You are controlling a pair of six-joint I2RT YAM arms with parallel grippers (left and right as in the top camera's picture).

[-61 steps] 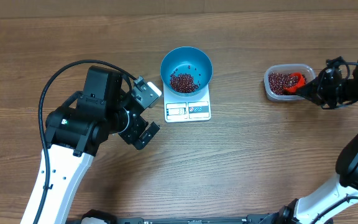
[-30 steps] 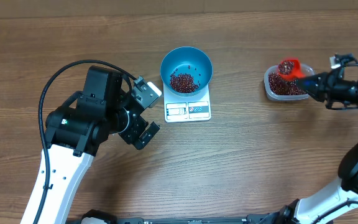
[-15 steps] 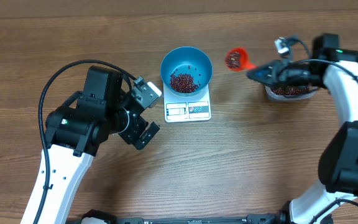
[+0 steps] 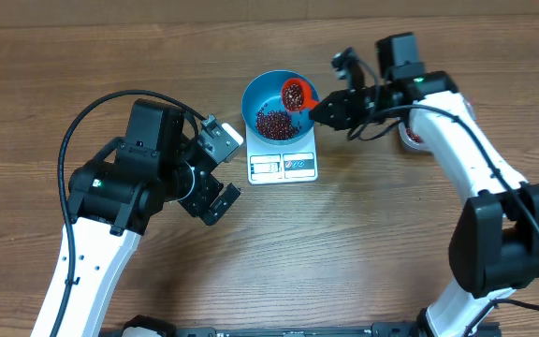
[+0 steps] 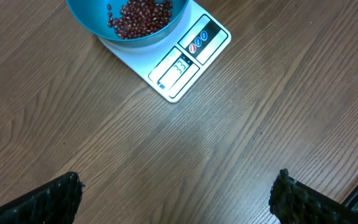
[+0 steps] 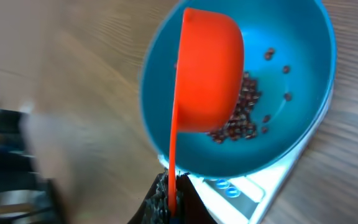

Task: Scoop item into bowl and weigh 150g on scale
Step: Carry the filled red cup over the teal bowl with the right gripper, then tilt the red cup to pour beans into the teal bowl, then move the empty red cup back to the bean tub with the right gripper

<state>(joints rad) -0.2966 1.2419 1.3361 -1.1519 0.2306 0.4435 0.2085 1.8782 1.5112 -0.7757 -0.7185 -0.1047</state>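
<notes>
Left of the scale (image 4: 283,167), just beside its edge, the left gripper (image 4: 223,168) hangs with jaws spread wide, holding nothing. On the scale stands the blue bowl (image 4: 262,94), with a heap of beans (image 4: 276,124) in its bottom. Above the scale's back right corner, over the bowl's right side, sits the orange scoop (image 4: 295,94), loaded with beans. Its handle is clamped in the tightly closed right gripper (image 4: 330,110). Well right of the scale, the clear tub (image 4: 410,139) peeps out behind the right arm.

The step in hand looks like the pour. It would go best with the wrist rolled slowly, so that beans trickle rather than dump. The scoop's mouth should keep inside the rim and off the bowl, since any touch would falsify the weight.

Only the overhead view shows the scoop's load. The left wrist view best shows the display (image 5: 178,68), whose digits I cannot read surely. The right wrist view gives the scoop's underside (image 6: 209,74) and how close it hangs to the bowl wall (image 6: 303,56).
</notes>
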